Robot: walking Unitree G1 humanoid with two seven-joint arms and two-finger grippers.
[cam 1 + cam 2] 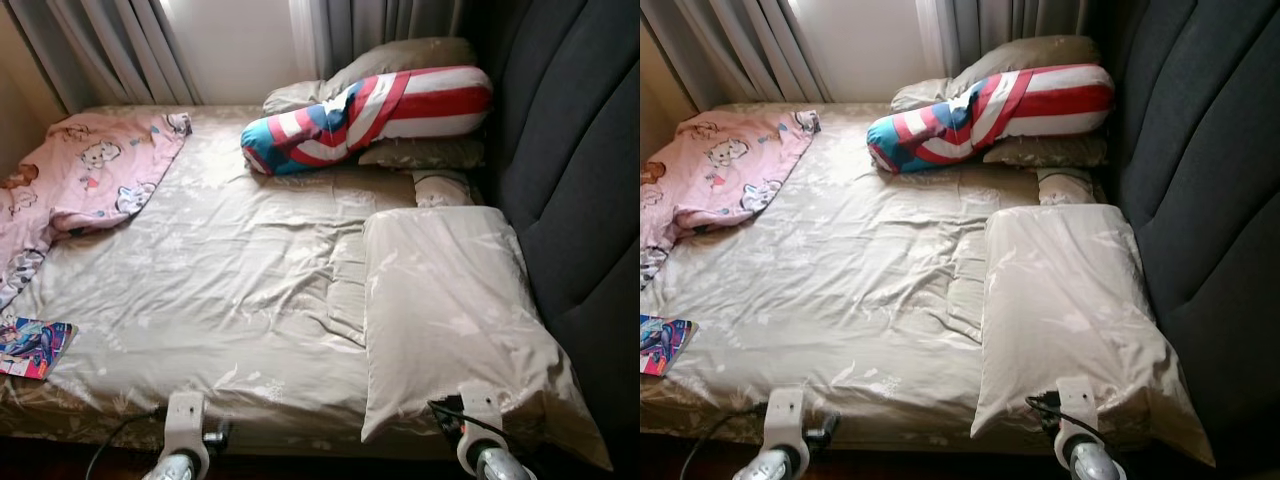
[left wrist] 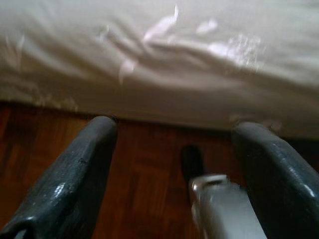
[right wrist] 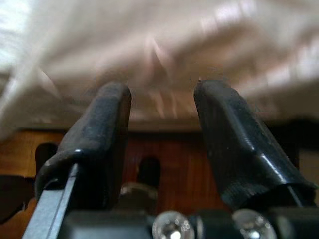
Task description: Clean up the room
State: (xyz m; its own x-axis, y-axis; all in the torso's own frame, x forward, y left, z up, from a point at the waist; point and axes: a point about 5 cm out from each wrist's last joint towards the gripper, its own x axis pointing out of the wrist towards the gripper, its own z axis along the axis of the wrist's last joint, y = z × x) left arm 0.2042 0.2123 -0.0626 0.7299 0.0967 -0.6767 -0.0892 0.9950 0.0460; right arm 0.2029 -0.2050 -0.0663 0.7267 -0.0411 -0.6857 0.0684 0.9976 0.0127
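The bed [image 1: 230, 290], covered in a creased beige sheet with a faint pale leaf print, lies straight ahead of both grippers, its near edge just beyond their fingertips. A flat beige pillow [image 1: 450, 310] rests directly ahead of the right gripper [image 3: 162, 99], its near end reaching the edge of the bed beside the dark padded headboard [image 1: 580, 170]. Farther ahead of that gripper, a long cushion [image 1: 370, 115] in red, white and blue stripes leans on two more beige pillows [image 1: 400, 60]. Ahead of the left gripper [image 2: 174, 139] and off to its outer side, a pink blanket [image 1: 90, 170] with small cartoon figures lies crumpled over the far corner, and a bright picture book [image 1: 30, 345] sits at the near edge; no writing on it can be read. Grey curtains [image 1: 120, 45] hang behind the bed.

The head views show the silver wrists at the bottom. The wrist views add what those miss: both pairs of long black fingers are spread apart with nothing between them, pointing at the hanging side of the sheet, with reddish-brown parquet floor [image 2: 144, 174] beneath. Both wrist views are blurred.
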